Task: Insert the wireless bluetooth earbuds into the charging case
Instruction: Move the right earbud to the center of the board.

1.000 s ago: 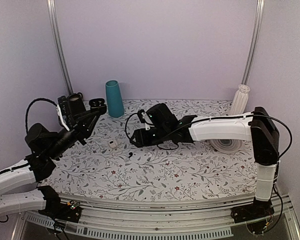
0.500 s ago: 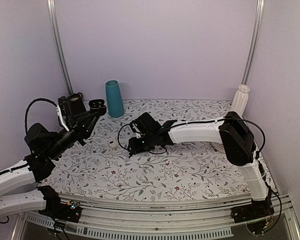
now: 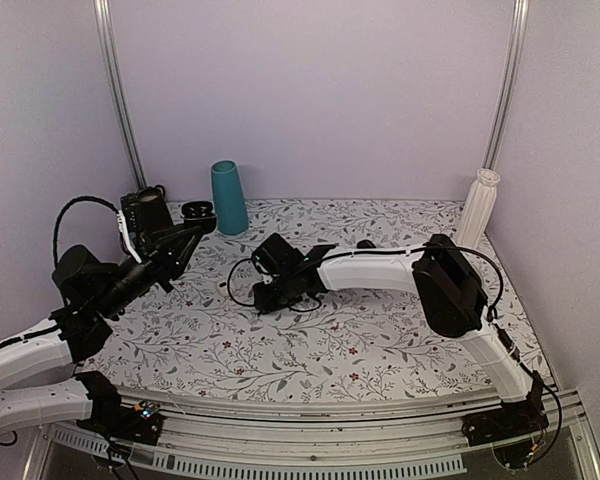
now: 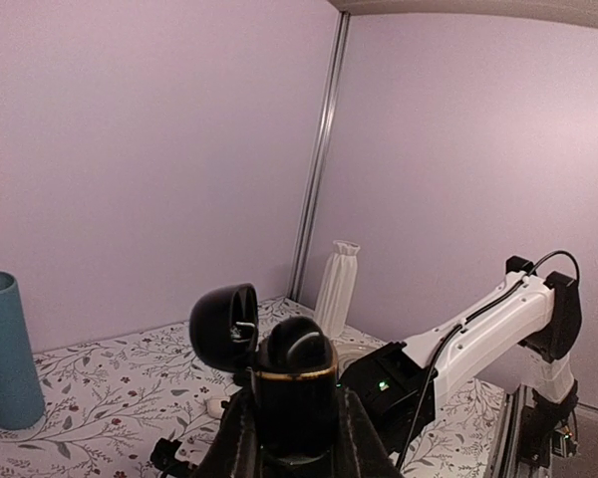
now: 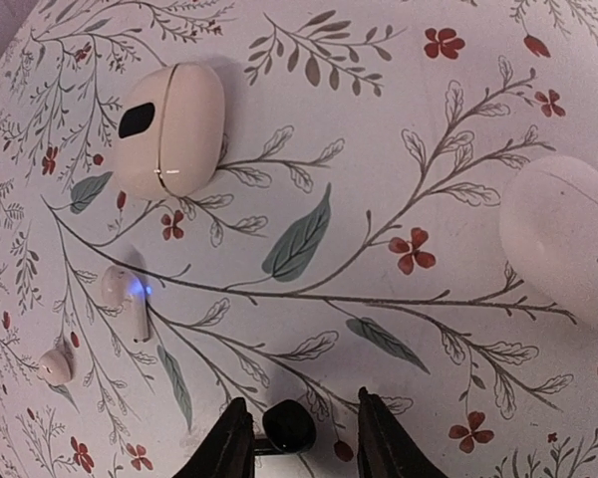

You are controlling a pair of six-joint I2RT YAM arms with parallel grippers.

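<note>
My left gripper (image 4: 294,443) is shut on the black charging case (image 4: 294,388) and holds it upright above the table's left side. The case's hinged lid (image 4: 224,327) stands open, and a rounded black shape fills its mouth. From above, the case (image 3: 195,212) shows at the tip of the left gripper (image 3: 180,238). My right gripper (image 5: 304,443) is low over the cloth. One tiny black earbud (image 5: 287,426) lies between its fingers, next to the left finger (image 5: 229,443), with a gap to the right one. In the top view the right gripper (image 3: 263,298) hides this earbud.
Two white cases (image 5: 167,129) (image 5: 568,249) lie on the flowered cloth. A white earbud (image 5: 127,302) with a blue light and another white one (image 5: 55,364) lie to the left. A teal cup (image 3: 228,197) and a white vase (image 3: 477,208) stand at the back.
The right arm has swung left and come down over the black earbud, and its jaws have narrowed round it. The left arm holds still with the case.
</note>
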